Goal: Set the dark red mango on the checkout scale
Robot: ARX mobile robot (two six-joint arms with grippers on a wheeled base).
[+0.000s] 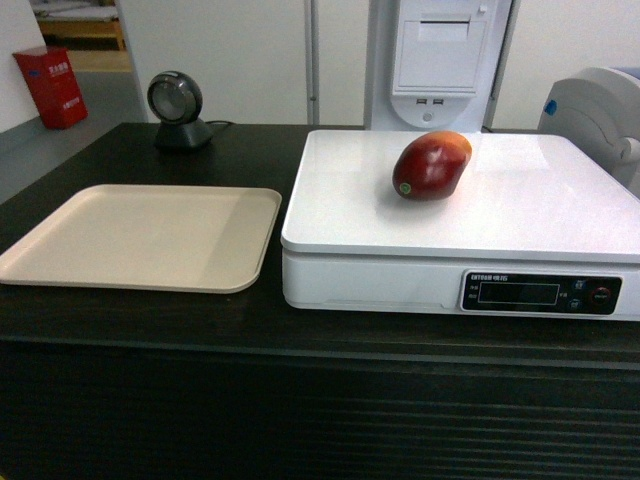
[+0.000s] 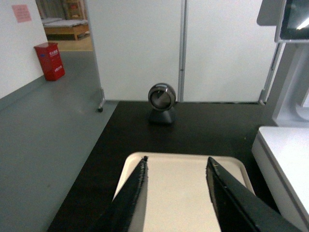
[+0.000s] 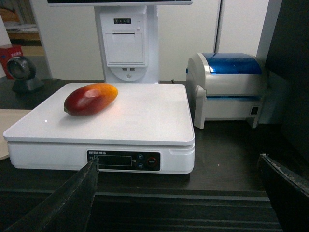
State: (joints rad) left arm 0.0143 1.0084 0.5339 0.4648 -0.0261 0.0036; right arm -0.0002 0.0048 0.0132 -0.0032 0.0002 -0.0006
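The dark red mango lies on its side on the flat white top of the scale, free of both grippers; the right wrist view shows the mango on the scale too. The scale rests on the dark checkout counter, whose ribbed front shows below. My left gripper hangs nearly closed over the beige tray with nothing between its fingers. Open and empty, my right gripper sits low in front of the counter, short of the scale. Neither gripper shows in the head view.
A beige tray lies left of the scale. A round barcode scanner stands at the counter's back left. A white receipt-printer column rises behind the scale, and a white and blue printer sits to its right.
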